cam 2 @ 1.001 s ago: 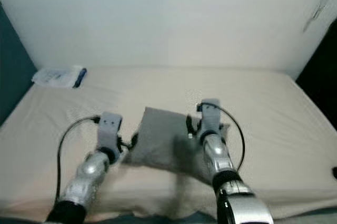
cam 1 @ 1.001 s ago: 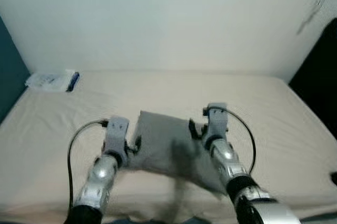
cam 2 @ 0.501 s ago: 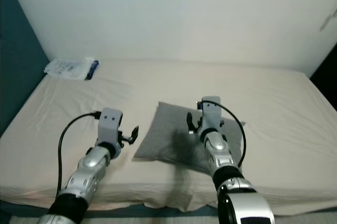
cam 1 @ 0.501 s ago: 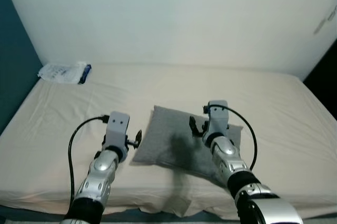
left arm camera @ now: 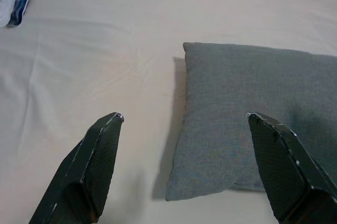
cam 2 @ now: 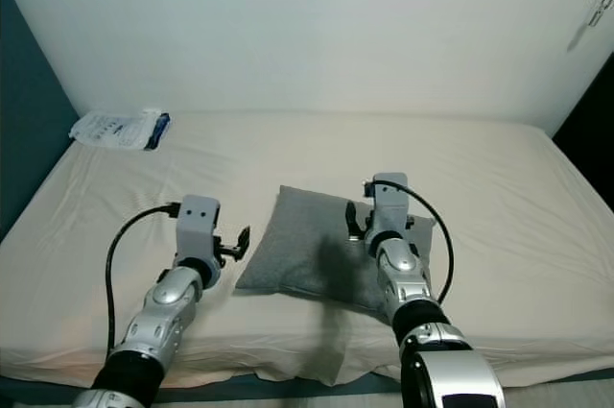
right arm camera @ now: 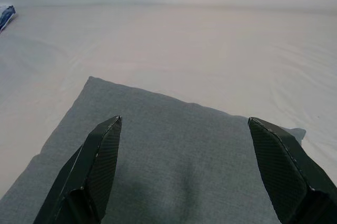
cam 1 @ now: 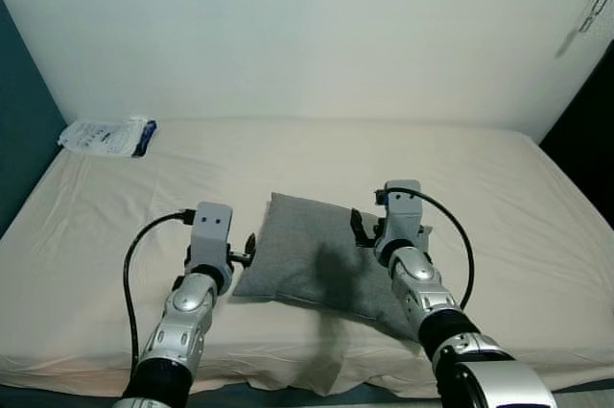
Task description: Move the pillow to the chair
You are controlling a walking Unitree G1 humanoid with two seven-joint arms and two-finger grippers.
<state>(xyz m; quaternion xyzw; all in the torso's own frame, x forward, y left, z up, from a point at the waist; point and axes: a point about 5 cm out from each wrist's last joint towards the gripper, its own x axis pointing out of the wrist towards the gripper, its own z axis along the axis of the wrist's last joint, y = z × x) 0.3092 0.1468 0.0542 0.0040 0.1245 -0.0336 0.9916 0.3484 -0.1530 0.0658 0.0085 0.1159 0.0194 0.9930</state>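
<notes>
the grey pillow [cam 1: 317,259] lies flat on the bed [cam 1: 499,197] near its front edge. my right gripper [right arm camera: 184,171] hovers over it, fingers spread wide. my left gripper [left arm camera: 181,166] is spread too, at the pillow's 9 o'clock corner. a packet [cam 1: 104,136] sits at 10 o'clock.

packet [cam 1: 104,136] print: too small and blurred to read
other readable text: none

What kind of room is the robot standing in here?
Most likely a bedroom: a wide bed with a beige sheet set against a plain wall, and a grey pillow lying on it.
</notes>
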